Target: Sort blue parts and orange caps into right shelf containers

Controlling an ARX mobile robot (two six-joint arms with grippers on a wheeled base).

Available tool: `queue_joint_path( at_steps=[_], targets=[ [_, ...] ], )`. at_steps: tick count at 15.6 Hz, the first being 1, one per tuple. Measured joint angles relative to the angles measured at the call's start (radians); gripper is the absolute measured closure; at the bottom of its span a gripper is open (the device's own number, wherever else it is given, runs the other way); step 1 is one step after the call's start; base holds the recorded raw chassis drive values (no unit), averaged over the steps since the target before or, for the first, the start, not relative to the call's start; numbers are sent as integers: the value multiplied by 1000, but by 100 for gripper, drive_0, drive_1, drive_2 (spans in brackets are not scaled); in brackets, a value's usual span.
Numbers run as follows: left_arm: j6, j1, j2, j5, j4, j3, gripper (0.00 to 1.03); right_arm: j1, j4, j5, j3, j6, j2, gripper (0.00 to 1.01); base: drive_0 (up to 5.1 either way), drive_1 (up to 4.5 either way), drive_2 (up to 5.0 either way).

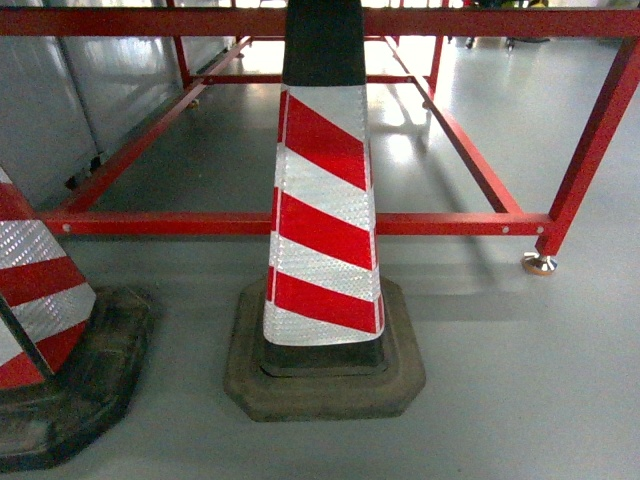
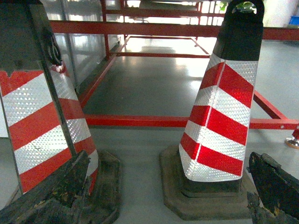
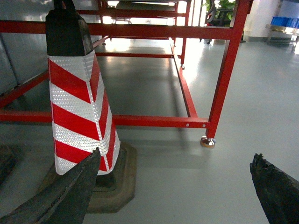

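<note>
No orange caps show in any view. In the left wrist view my left gripper [image 2: 169,161] stands open, its dark worn fingers [image 2: 70,186] spread wide above the grey floor with nothing between them. My right gripper [image 3: 175,157] is open too in the right wrist view, over bare floor, with one finger [image 3: 74,191] in front of a cone's base. Neither gripper appears in the head view.
A red-and-white striped traffic cone [image 1: 322,230] on a dark rubber base stands directly ahead, a second cone [image 1: 40,320] to its left. Behind them runs a low red steel frame [image 1: 450,224] with a metal foot [image 1: 540,264]. Something blue [image 3: 286,22] sits far off, too distant to identify.
</note>
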Motion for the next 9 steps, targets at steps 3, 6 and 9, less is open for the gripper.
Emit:
queue_joint_path(
  at_steps=[3, 6, 9],
  targets=[
    [0, 0, 0, 0, 0, 0, 5, 0, 0, 0, 0, 0, 0, 3, 0, 0, 0],
    [0, 0, 0, 0, 0, 0, 5, 0, 0, 0, 0, 0, 0, 3, 0, 0, 0],
    [0, 0, 0, 0, 0, 0, 5, 0, 0, 0, 0, 0, 0, 3, 0, 0, 0]
  ],
)
